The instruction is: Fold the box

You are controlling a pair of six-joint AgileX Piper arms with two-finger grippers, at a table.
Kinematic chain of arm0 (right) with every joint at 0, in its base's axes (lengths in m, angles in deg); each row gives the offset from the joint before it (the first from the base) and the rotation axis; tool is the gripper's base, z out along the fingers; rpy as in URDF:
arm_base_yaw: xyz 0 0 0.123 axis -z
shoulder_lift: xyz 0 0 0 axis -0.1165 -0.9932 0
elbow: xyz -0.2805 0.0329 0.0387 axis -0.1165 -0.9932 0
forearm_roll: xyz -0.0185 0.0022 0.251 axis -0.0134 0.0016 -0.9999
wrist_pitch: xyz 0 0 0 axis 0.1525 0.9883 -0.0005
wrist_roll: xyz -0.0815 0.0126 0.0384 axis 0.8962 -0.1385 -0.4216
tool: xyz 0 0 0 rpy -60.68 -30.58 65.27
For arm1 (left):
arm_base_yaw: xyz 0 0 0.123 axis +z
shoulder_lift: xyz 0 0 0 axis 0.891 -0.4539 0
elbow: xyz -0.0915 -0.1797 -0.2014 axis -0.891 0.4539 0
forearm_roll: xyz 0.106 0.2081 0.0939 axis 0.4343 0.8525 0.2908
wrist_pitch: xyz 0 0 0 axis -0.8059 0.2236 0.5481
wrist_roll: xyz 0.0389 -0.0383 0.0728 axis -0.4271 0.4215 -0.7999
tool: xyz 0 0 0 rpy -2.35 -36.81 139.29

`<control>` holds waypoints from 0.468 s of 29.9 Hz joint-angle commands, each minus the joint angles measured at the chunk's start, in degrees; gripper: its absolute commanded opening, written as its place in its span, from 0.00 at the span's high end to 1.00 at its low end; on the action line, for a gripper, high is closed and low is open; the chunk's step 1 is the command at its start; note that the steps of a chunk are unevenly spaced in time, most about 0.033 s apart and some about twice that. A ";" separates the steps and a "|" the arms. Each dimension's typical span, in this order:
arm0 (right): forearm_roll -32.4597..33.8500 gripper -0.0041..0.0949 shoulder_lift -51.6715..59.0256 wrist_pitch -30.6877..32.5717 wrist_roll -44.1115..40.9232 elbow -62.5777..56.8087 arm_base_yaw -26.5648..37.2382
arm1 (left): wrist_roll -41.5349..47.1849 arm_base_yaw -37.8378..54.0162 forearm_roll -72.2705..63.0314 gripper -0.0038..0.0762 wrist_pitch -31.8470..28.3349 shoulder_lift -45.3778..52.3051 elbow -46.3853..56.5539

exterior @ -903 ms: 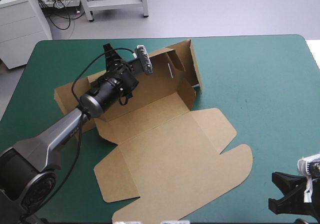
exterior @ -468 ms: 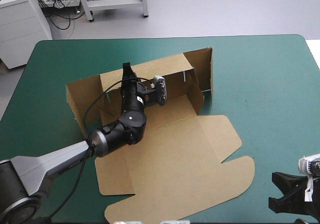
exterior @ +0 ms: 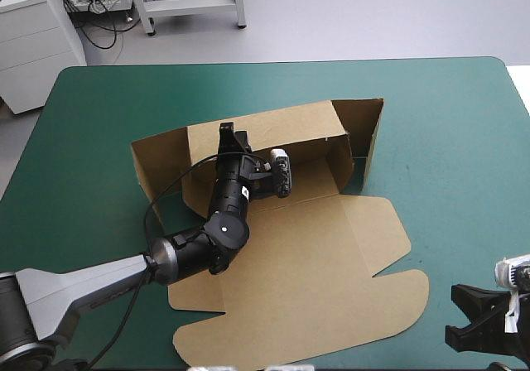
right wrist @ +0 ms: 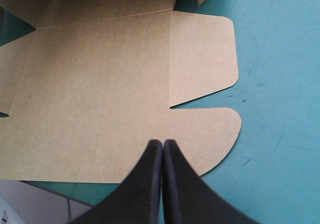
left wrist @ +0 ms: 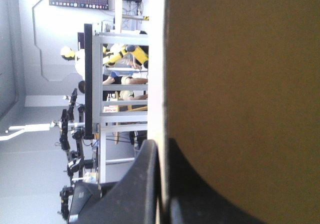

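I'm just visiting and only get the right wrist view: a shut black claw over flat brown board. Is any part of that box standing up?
Observer: Yes. In the high view the box has its far wall upright, with a side panel raised at each end.
Operator: What's holding it up?
Observer: The left claw, shut on that wall's top edge.
Operator: Sure it's gripping?
Observer: The left wrist view shows the board's edge between its fingers.

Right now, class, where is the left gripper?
In the high view, the left gripper sits left of the table's centre, shut on the top edge of the box's raised far wall.
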 commanded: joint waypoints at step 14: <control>1.19 0.98 -0.58 -1.22 0.06 1.21 0.17 | 1.31 -5.79 5.06 0.99 3.05 3.46 -1.09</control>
